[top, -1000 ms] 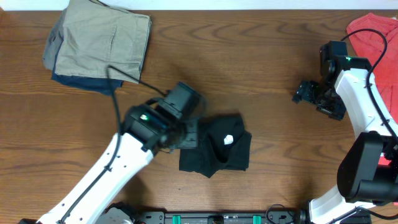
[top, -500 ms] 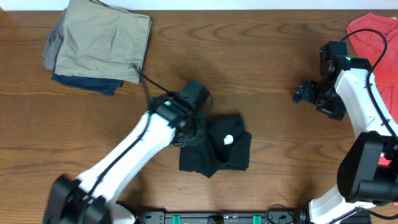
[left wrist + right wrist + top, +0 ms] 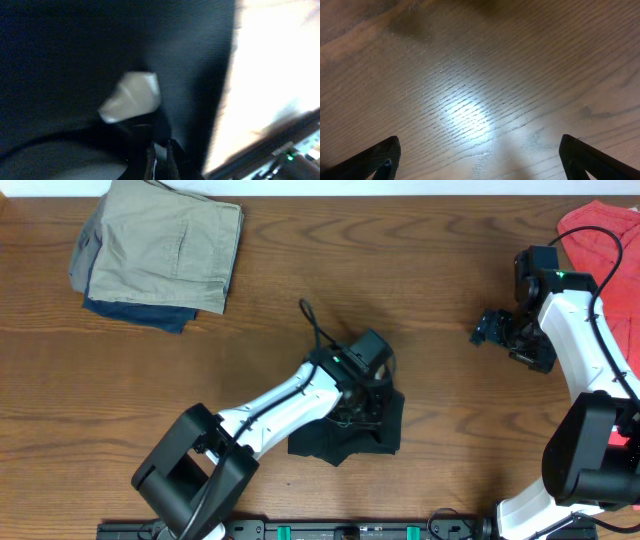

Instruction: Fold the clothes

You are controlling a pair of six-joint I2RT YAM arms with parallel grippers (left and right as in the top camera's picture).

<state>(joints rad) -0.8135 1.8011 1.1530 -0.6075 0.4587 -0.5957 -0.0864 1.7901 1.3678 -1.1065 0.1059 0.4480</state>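
The clothes (image 3: 322, 444), a black T-shirt, lie bunched on the wooden table near the front middle. My left gripper (image 3: 358, 402) is moving just above the shirt's upper right part and covers its collar from above. In the left wrist view black fabric (image 3: 75, 60) fills the frame, with the white tag (image 3: 132, 97) just ahead of my left gripper (image 3: 161, 161). Its jaws are shut, with nothing pinched between them yet. My right gripper (image 3: 490, 330) hovers at the far right, open over bare wood (image 3: 480, 160), its fingertips (image 3: 382, 159) spread wide.
A folded stack of khaki and navy garments (image 3: 160, 250) sits at the back left. A red garment (image 3: 605, 230) lies at the back right corner, behind the right arm. Bare wood (image 3: 450, 410) separates the shirt from the right arm.
The left arm swung rightward from the shirt's left edge to over the collar and tag, and its jaws closed. The right arm has not moved.
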